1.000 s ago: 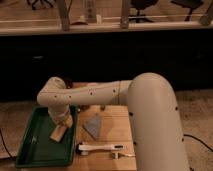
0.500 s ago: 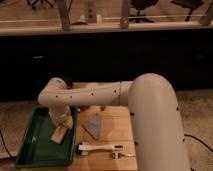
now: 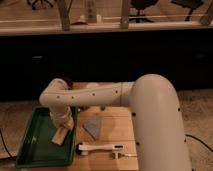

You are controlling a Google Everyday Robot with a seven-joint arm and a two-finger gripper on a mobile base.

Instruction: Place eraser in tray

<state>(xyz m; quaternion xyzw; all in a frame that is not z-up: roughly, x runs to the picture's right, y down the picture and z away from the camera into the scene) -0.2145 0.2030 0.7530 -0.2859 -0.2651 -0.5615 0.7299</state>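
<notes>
The green tray (image 3: 31, 145) lies at the left end of the wooden table. My arm reaches left across the table, and the gripper (image 3: 62, 125) points down over the tray's right half. The tan, wood-like eraser (image 3: 59, 136) sits tilted at the gripper's tip, low inside the tray. The gripper looks shut on it. I cannot tell whether the eraser's lower end touches the tray floor.
A grey-blue triangular cloth (image 3: 92, 125) lies on the table (image 3: 117, 125) just right of the tray. A long white-handled tool (image 3: 100, 148) lies near the front edge. My arm's bulky white body covers the table's right side.
The gripper and eraser have shifted slightly at about the same height. Everything else stays put.
</notes>
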